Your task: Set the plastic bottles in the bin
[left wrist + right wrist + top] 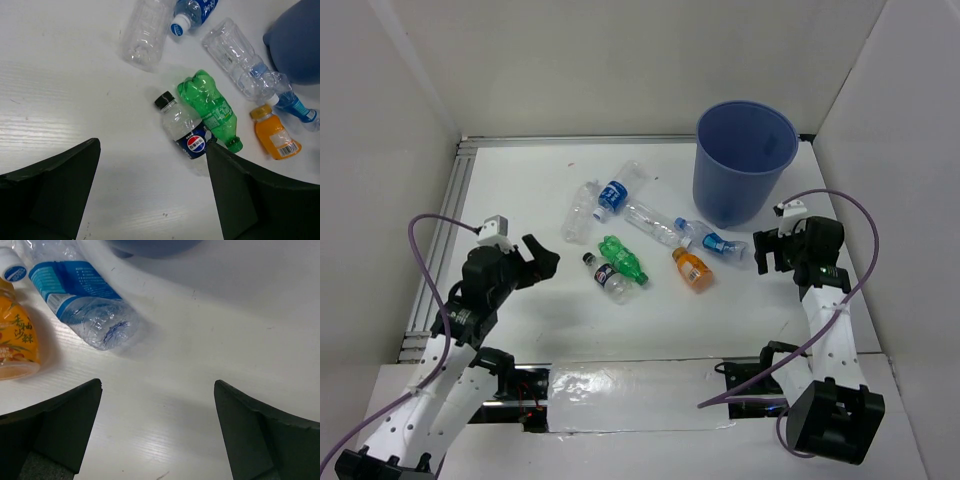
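Closest to the arm bases, over bare white table (670,335): left gripper (542,258), jaws spread wide, clasping nothing, just left of the bottle cluster. Across from it, right gripper (760,252), equally wide apart and empty.

Next out, lying on their sides between the two grippers: dark-labelled bottle (605,275) with a black cap, pressed against green bottle (623,257); a little to the right, orange bottle (691,268); then blue-labelled clear bottle (717,241) just beside the right gripper (crinkled base turned toward that wrist camera).

Further back: long clear bottle (650,222) lying slantwise, its right end close to the blue-labelled one; unlabelled clear bottle (582,212) at the left; blue-wrapped bottle (618,188) with a white cap beside it.

Farthest, at the right rear: bin (730,190), upright, mouth open, just beyond the right gripper. All seven bottles on the table, outside it.
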`<state>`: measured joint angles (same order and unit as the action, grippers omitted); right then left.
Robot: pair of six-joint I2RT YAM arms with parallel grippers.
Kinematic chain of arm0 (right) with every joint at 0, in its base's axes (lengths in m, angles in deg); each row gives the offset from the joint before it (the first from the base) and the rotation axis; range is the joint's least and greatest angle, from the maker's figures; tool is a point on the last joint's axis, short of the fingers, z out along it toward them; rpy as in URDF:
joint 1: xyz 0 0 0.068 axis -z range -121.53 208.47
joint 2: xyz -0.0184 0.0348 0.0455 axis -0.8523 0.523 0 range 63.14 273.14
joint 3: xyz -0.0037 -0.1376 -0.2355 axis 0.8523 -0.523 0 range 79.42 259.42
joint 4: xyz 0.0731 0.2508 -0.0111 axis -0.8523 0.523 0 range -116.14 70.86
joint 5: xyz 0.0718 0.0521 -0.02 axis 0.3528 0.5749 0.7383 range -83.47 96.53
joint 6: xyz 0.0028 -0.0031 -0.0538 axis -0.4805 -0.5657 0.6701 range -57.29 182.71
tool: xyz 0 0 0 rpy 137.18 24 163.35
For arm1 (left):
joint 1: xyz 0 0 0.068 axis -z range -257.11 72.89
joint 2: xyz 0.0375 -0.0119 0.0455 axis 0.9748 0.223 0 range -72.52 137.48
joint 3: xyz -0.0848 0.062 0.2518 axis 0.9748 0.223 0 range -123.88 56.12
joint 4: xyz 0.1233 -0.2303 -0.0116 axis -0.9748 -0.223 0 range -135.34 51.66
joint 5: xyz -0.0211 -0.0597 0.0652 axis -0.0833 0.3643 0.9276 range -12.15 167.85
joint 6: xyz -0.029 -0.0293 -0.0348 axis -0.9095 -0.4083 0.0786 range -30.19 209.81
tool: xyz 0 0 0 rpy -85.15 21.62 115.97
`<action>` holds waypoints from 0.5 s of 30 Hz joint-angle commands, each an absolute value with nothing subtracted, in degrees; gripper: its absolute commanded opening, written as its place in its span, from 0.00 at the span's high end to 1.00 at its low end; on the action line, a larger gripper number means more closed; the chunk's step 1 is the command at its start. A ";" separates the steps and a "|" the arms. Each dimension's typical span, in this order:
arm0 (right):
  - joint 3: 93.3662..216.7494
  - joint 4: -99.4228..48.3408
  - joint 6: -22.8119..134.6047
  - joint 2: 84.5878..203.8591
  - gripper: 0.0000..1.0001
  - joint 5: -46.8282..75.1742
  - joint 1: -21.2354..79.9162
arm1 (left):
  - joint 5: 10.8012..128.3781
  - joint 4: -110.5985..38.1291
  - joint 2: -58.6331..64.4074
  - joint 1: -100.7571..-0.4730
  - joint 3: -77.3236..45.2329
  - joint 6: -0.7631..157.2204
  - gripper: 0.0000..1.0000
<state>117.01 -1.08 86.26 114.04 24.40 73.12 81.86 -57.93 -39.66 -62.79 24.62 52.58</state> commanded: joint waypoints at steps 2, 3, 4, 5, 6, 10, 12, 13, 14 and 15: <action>119.68 2.33 90.83 114.56 0.00 26.57 73.15 | 77.76 -53.20 -39.65 -63.05 25.88 53.16 0.00; 119.68 2.86 92.75 113.95 0.00 27.96 73.15 | 77.76 -53.19 -39.65 -63.05 25.89 53.16 0.00; 119.16 2.87 93.99 113.94 0.00 28.67 73.15 | 77.76 -53.19 -39.65 -63.05 25.89 53.16 0.00; 119.15 4.17 96.09 113.94 0.00 29.81 73.15 | 77.76 -53.19 -39.65 -63.05 25.89 52.55 0.00; 119.15 7.58 98.72 113.94 0.00 31.56 73.15 | 77.15 -53.19 -39.65 -63.05 25.89 52.54 0.00; 120.37 12.70 108.13 114.47 0.00 39.11 73.15 | 76.53 -53.19 -38.60 -63.05 25.89 51.32 0.04; 121.87 14.36 108.93 115.69 0.03 41.67 73.15 | 76.53 -53.71 -37.90 -63.05 25.89 51.31 0.07; 121.87 14.99 110.68 115.70 0.09 44.30 73.15 | 76.53 -54.24 -37.11 -63.05 25.89 50.70 0.11; 122.66 15.00 110.70 116.48 0.39 44.93 72.19 | 76.53 -54.25 -37.10 -63.05 25.37 50.70 0.30; 122.67 15.00 110.70 117.45 0.49 44.94 69.74 | 76.53 -54.25 -36.32 -63.05 24.84 50.70 0.44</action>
